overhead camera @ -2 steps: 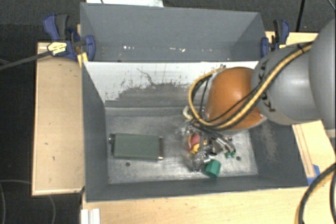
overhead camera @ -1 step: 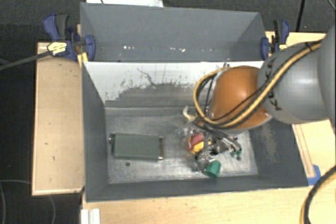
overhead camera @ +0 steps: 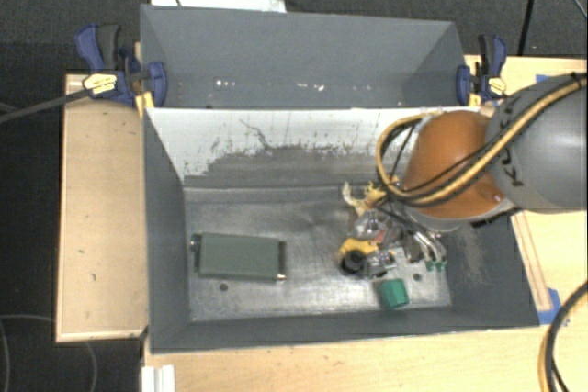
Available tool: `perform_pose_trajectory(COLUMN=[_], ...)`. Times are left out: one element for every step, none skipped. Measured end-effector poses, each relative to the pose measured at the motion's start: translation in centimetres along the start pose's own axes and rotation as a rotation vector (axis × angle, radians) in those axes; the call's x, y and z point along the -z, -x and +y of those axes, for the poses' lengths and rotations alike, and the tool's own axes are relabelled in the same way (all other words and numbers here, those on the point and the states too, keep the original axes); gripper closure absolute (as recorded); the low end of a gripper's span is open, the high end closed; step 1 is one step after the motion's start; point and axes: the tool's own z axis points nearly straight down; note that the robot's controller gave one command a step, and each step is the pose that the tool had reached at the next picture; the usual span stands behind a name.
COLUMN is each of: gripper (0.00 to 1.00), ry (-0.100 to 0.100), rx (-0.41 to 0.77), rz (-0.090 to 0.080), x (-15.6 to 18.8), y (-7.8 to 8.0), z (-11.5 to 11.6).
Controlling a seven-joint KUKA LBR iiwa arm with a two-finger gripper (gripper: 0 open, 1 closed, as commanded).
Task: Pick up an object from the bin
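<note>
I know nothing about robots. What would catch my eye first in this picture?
First the big grey arm with its orange cover, reaching in from the right, its gripper low over the right of the floor of the grey bin. By it lie a small green cylinder and a little yellow and black thing. A flat grey-green block lies alone on the left of the floor.

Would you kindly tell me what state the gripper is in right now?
Gripper: cannot be told whether open or closed, or whether it holds anything; it is low beside a small yellow and black thing and a green cap.
</note>
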Motion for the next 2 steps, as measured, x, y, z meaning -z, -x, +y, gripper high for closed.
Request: perform_pose_trajectory(gripper=[1.00,1.00], ry=[0.000,-0.004], rx=[-0.001,0.024], rz=[0.000,0.002], x=[0.0,13.2], y=[0.0,-1.6], z=[0.0,0.3])
